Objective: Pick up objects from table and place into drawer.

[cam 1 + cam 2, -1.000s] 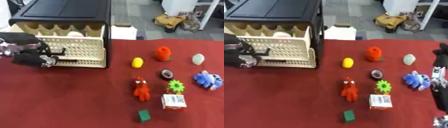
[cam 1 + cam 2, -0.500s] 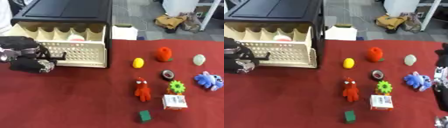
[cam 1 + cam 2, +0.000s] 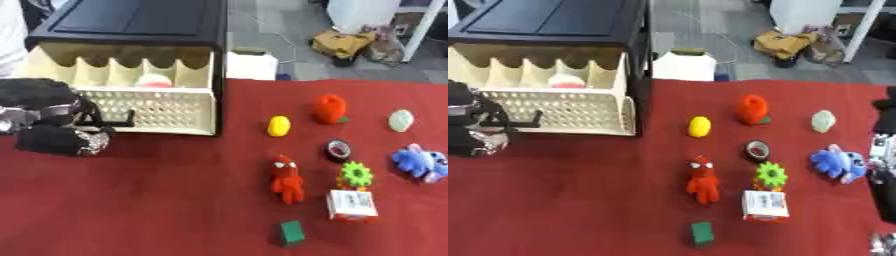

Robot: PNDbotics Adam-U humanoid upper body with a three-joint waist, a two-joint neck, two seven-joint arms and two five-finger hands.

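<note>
Now, step: left hand [image 3: 54, 131] seemingly curled on cream perforated plastic drawer's [image 3: 157, 107] black handle [image 3: 107, 122].
Next: reach yellow lemon-shaped toy [image 3: 278, 125].
Right hand [image 3: 883, 150]: fingers unreadable.

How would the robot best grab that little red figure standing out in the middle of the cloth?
Probably around its narrow middle, coming from above. The red figure lies flat on the cloth with limbs spread low, so fingers can close across its sides. The green gear sits to its right, with a gap between.
</note>
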